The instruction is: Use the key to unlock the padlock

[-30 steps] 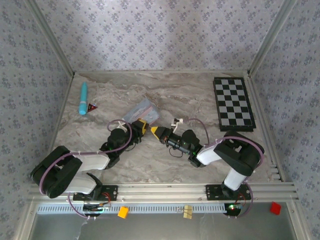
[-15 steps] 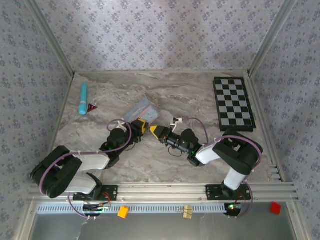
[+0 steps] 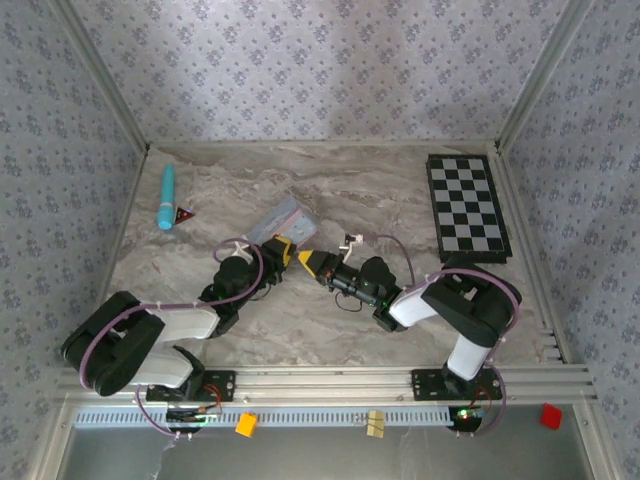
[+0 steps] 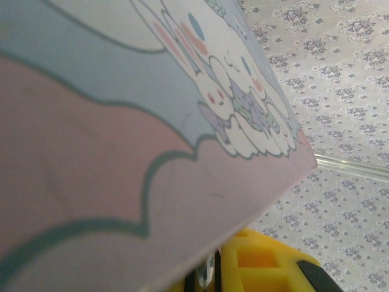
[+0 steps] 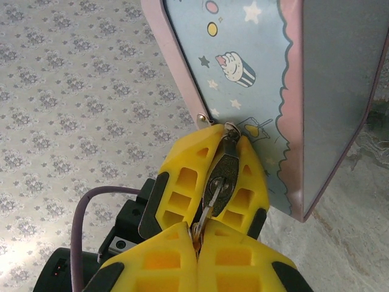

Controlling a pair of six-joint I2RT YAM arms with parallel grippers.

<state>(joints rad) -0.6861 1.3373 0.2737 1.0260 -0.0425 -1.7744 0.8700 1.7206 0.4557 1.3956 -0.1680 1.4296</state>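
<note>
From above, the left gripper (image 3: pixel 285 250) and right gripper (image 3: pixel 310 262) stood nose to nose just on the near side of the light-blue rectangular cartoon tin (image 3: pixel 285 218), which loomed close at the left wrist. At the right wrist, the left gripper's jaws pinched the flanks of the tiny black elongated padlock (image 5: pixel 222 171) at the tin's edge, a good hold on something stiff, light and probably slick. The right gripper was clamped on the thin silver key (image 5: pixel 207 210).

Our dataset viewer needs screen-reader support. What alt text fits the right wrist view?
The right gripper, shut on a silver key, points it into a small black padlock clamped in the yellow fingers of the left gripper. The padlock sits against a light-blue cartoon tin, patterned wallpaper behind.
</note>
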